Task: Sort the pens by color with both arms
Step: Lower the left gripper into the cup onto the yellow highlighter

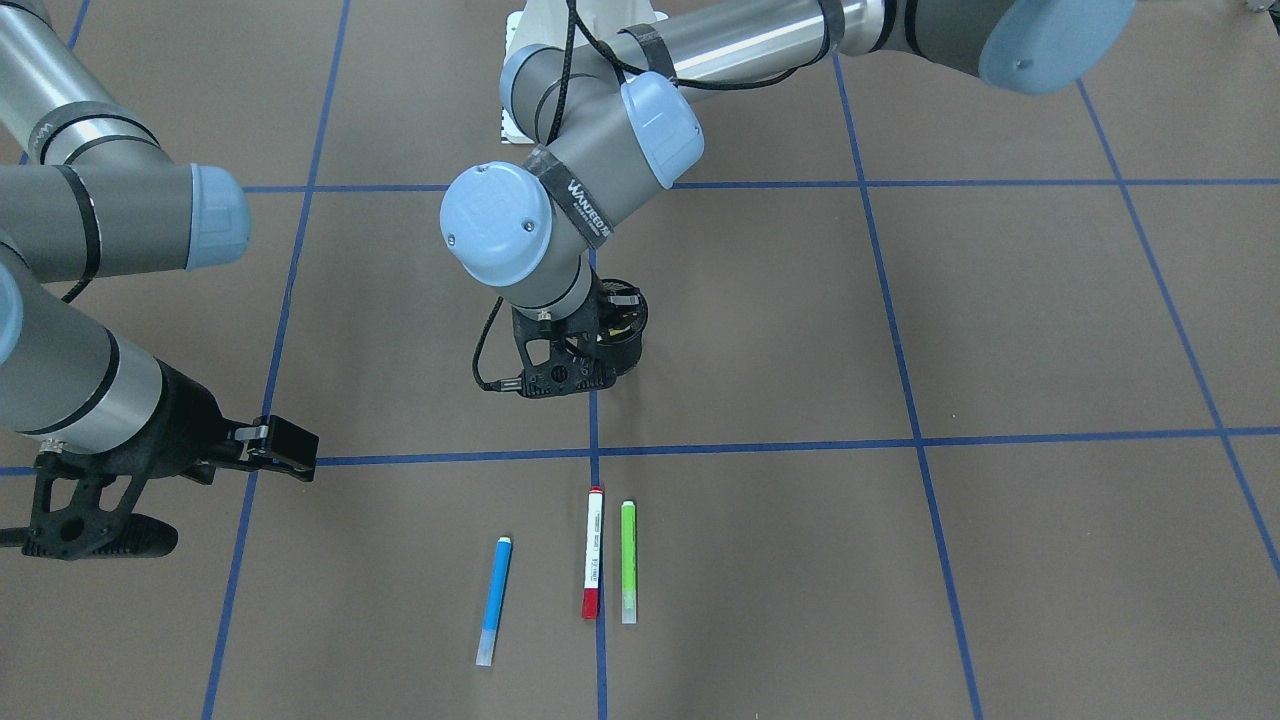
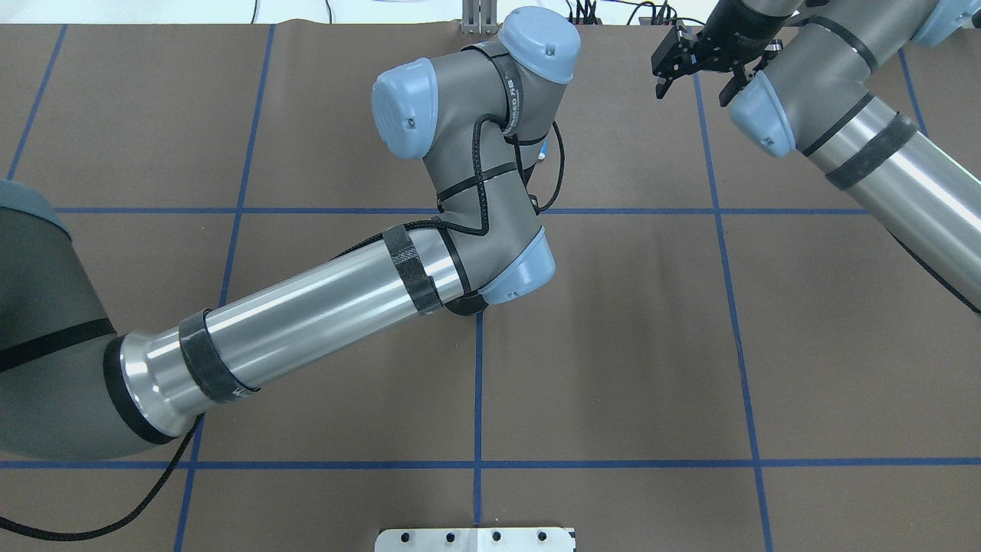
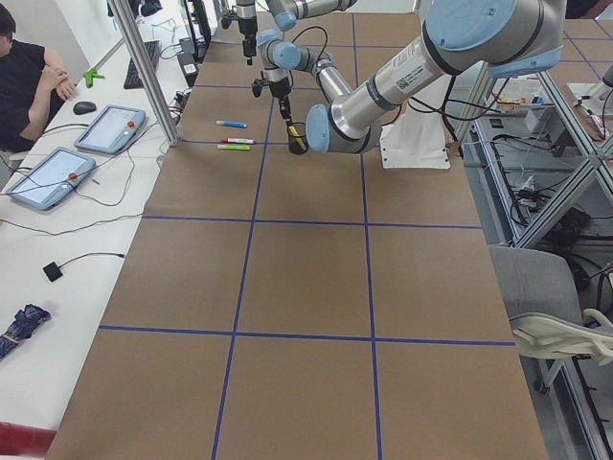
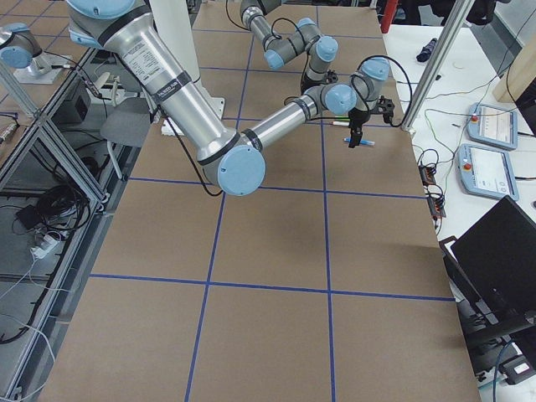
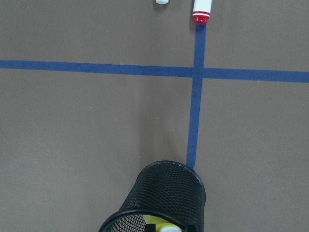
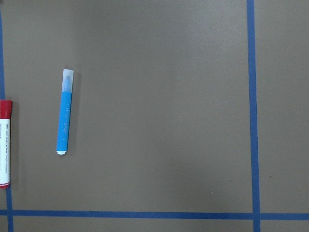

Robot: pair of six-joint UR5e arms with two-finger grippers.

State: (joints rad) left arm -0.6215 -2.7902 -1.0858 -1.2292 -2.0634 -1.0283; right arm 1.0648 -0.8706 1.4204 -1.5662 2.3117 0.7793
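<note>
In the front view the blue pen [image 1: 494, 600] lies nearest, at eight o'clock of the red-capped pen [image 1: 592, 552]. The green pen [image 1: 628, 562] lies just beside that one, at three. Toward ten hovers the right gripper [image 1: 298, 455], spread wide open. At twelve stands the mesh cup [image 1: 635, 350], holding the yellow pen [image 5: 155, 222], which is mostly cut off. The left gripper [image 1: 610, 318] hangs over the cup, and what its jaws are doing is unclear.

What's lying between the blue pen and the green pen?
The red-capped pen, close beside the green pen, apart from the blue pen; front-facing view shows it.
</note>
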